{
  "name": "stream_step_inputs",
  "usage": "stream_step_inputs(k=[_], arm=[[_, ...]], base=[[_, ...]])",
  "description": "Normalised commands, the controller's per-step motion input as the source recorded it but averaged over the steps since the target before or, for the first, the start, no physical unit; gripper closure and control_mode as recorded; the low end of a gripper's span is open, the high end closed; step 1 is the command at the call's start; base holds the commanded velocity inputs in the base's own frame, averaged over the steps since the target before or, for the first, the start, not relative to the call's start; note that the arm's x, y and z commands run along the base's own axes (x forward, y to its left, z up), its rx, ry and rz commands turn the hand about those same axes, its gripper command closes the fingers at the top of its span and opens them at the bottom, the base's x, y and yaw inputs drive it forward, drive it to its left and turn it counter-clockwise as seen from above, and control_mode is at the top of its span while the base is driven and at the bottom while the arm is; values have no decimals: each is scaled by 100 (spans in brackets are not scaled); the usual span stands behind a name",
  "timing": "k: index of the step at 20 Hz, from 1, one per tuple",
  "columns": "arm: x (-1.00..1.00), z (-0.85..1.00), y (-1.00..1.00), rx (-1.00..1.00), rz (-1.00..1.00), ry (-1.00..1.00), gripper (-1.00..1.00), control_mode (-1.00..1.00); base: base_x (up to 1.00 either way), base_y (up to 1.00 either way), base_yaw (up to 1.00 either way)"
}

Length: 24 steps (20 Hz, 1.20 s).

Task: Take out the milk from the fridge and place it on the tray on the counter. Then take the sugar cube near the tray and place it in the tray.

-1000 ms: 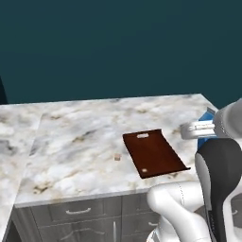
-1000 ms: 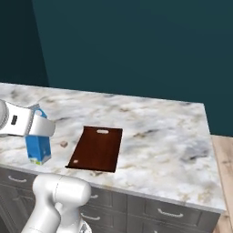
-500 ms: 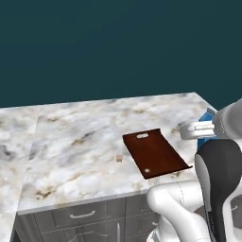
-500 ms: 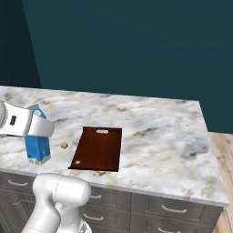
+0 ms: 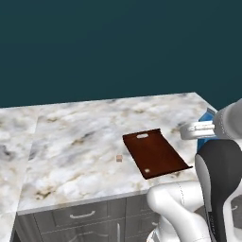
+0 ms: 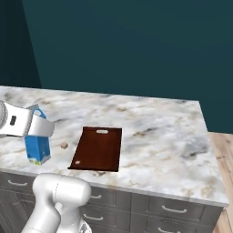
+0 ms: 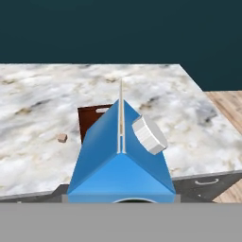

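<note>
Marble-patterned white-grey worktop [image 5: 85, 146] with brownish veins spans the left base view, over grey drawer fronts. A flat dark reddish-brown rectangular tray [image 5: 154, 152] with a slot handle at its far end lies near the worktop's right front part, bare. A tiny pale beige cube of sugar [image 5: 119, 158] sits on the marble just left of the tray, apart from its rim. At the right edge a sliver of the small blue gabled milk carton [image 5: 206, 118] peeks out behind the white wrist — the jaws themselves are hidden by the arm here.

From the right base view the worktop [image 6: 164, 136] runs the other way: the tray [image 6: 98, 148] lies in the middle front, the sugar cube [image 6: 64, 145] just to its left, and the milk carton [image 6: 37, 144] further left again, upright, its upper half covered by the white hand. The carton's base appears level with the marble near the front edge; whether it touches or hangs just above I cannot tell. The jaws appear clamped on the carton's top, partly parted around it.

Along the hand view the carton's blue gable [image 7: 120, 156] and white round cap fill the foreground right below the camera — squarely between the jaws. Beyond it the tray [image 7: 90, 120] shows partly, the sugar cube [image 7: 62, 138] to its left.
</note>
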Motion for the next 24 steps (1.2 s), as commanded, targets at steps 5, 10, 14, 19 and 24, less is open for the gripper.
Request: stream_step_inputs(k=[5, 10, 14, 19, 24], arm=[[13, -10, -6, 2, 2, -6, 100, -100], [53, -35, -28, 7, 17, -5, 100, -100], [82, -49, -15, 4, 25, -4, 100, -100], [92, -57, 0, 0, 28, 0, 100, -100], [79, -43, -3, 0, 36, 0, 100, -100]], base=[[8, 0, 0], [0, 0, 0], [0, 0, 0], [0, 0, 0], [0, 0, 0]])
